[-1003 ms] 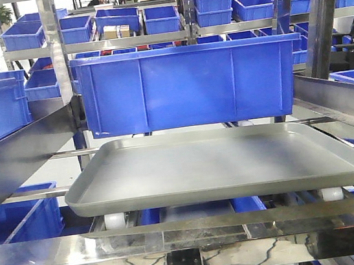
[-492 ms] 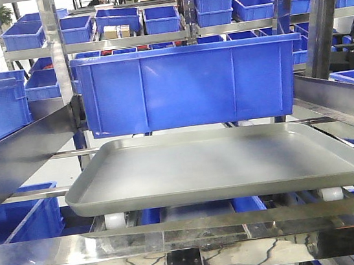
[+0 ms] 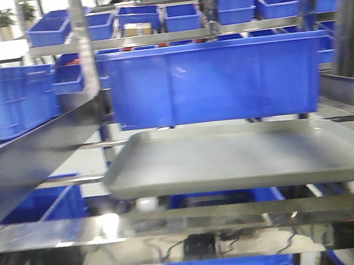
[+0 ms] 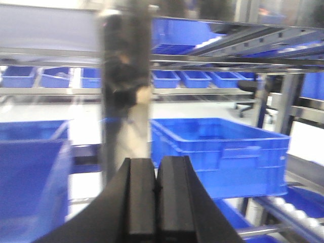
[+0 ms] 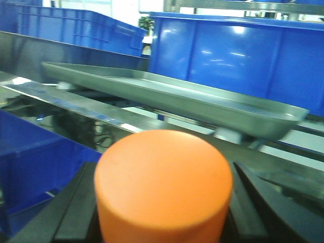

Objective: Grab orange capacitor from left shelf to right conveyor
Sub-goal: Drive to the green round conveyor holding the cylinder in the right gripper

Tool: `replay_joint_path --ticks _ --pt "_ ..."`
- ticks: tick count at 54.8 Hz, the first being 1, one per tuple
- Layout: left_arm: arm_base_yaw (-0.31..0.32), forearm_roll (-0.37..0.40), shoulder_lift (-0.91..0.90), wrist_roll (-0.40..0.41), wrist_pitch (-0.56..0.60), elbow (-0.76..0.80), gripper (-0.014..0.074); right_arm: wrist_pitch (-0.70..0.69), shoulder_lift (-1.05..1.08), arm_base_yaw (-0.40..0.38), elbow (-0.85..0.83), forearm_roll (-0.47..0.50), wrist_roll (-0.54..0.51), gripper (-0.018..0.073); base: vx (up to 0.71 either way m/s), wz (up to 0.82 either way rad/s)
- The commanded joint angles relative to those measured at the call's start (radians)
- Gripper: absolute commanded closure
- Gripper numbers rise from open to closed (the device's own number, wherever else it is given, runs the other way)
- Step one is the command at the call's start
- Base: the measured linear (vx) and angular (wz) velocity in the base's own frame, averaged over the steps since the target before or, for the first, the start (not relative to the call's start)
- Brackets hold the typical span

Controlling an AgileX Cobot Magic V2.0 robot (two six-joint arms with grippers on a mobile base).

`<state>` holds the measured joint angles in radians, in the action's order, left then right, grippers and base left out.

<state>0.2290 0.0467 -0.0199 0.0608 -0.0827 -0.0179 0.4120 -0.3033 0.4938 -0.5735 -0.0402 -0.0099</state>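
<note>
Tray [image 3: 245,156] now further right; orange capacitor [image 5: 163,185] apparently in right gripper [image 5: 163,215]

- The left shelf [image 3: 30,158], a rack of shiny steel rails, stands just ahead of the right gripper [image 5: 164,212].
- A shallow grey tray [image 5: 177,98] rests on the shelf's white rollers, ahead of the gripper and a little above it.
- A large blue bin [image 5: 238,55] sits directly behind the tray, farther from the gripper.

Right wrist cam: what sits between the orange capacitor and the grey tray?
A shiny steel rail crosses between the orange capacitor and the grey tray, shown in the right wrist view.
</note>
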Motion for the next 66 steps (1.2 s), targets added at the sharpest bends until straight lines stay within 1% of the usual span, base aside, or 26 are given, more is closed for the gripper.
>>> replay_joint_path --ticks 1,32,66 --pt "0.008 0.005 -0.004 0.006 0.083 0.030 0.0603 -0.086 -0.009 -0.005 -0.027 -0.011 -0.004 0.0567 -0.07 0.29" --pt "0.008 0.005 -0.004 0.006 0.083 0.030 0.0603 -0.087 -0.009 -0.005 -0.027 -0.010 -0.004 0.0567 -0.11 0.42" --pt "0.008 0.005 -0.004 0.006 0.083 0.030 0.0603 -0.087 -0.009 -0.005 -0.027 -0.010 -0.004 0.0567 -0.16 0.68"
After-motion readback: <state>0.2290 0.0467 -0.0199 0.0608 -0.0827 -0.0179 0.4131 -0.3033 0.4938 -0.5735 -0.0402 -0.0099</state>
